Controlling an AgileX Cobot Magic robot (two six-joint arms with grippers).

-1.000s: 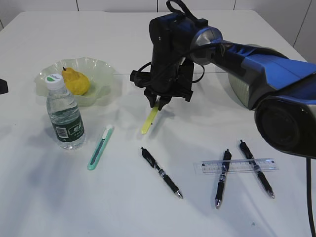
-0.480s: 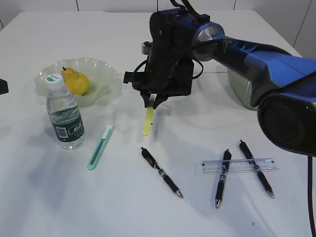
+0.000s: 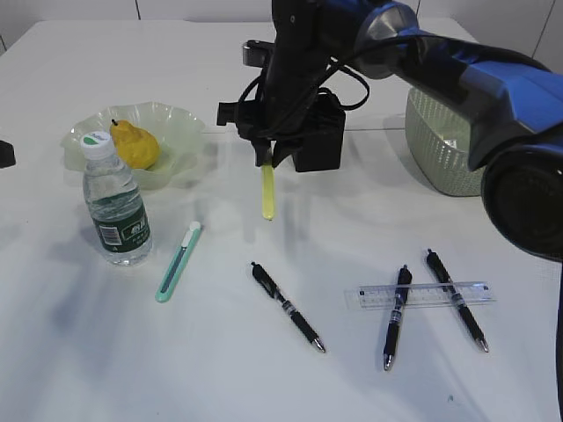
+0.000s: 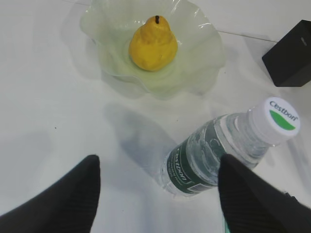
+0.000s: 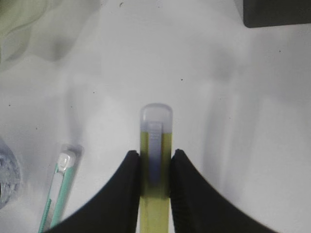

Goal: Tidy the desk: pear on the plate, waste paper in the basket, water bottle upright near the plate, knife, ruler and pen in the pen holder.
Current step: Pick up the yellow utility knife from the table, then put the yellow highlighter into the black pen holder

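Beside the matte black square pen holder (image 3: 318,141), a yellow-green utility knife (image 3: 267,192) hangs.
Right gripper (image 3: 266,162) clamps it; left gripper (image 4: 158,187) gapes to the left of the clear water bottle (image 4: 221,147).

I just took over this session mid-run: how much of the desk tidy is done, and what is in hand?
Done: yellow pear on the wavy green glass plate; clear water bottle upright beside it.

In hand: the right gripper is shut on a yellow-green utility knife, lifted beside the black square pen holder.

Left: teal utility knife, three black pens and clear plastic ruler lie on the white desk.
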